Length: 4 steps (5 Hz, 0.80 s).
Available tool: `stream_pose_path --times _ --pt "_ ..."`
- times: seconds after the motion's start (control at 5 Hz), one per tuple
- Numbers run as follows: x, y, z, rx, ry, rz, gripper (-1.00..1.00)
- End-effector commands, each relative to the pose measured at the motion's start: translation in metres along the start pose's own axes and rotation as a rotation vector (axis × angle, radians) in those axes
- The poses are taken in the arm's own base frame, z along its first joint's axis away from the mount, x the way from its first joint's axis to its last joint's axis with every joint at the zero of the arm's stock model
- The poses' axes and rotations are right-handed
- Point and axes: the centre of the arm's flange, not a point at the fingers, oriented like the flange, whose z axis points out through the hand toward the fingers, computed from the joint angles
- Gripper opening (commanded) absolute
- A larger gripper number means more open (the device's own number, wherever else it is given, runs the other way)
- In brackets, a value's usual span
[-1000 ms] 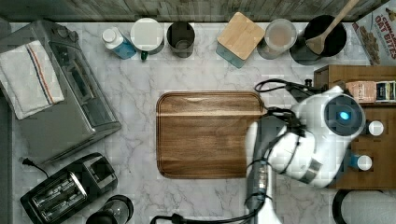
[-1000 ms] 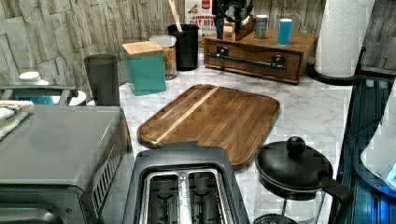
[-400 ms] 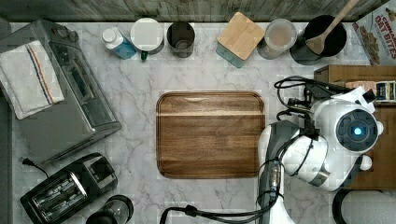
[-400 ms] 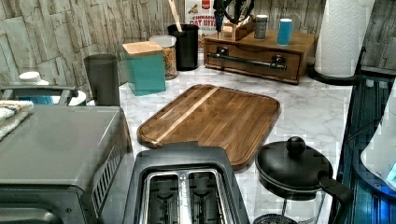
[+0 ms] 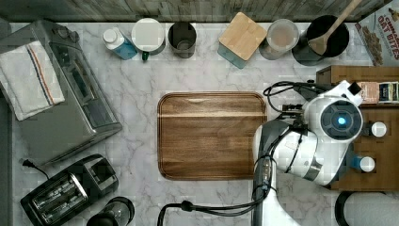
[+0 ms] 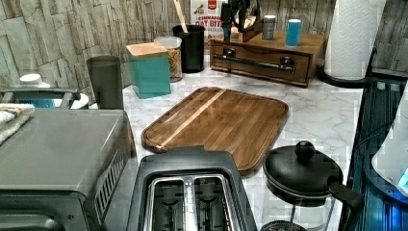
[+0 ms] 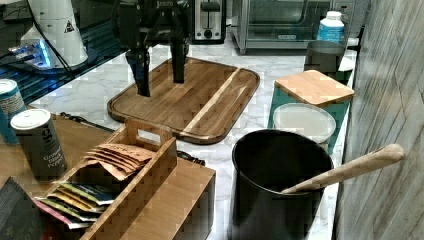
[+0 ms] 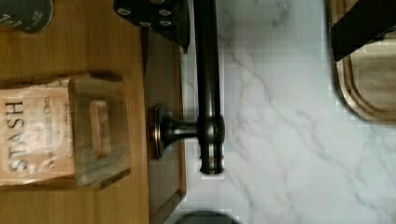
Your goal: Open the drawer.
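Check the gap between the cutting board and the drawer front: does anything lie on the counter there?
In the left view the marble strip between the cutting board and the drawer is bare. The wrist view shows the same bare marble beside the bar handle.

I can read "STASH" on the tea bag packet [image 8: 32, 135] at the left of the wrist view; "OAT BITES" on the cereal box [image 5: 378, 35] in the top view's upper right corner; "Ground Black Pepper" on the small tin [image 7: 40, 142] at the right view's left.
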Motion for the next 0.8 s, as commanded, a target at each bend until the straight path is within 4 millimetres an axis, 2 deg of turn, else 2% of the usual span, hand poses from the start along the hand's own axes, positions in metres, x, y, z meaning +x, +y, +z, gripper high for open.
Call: stream_pose_path --times 0.2,0.8 --pt "-0.019 0.037 0.006 -0.054 -0.008 -0.058 1.0" --pt "-0.028 0.037 0.046 -0.023 -0.062 0.008 1.0"
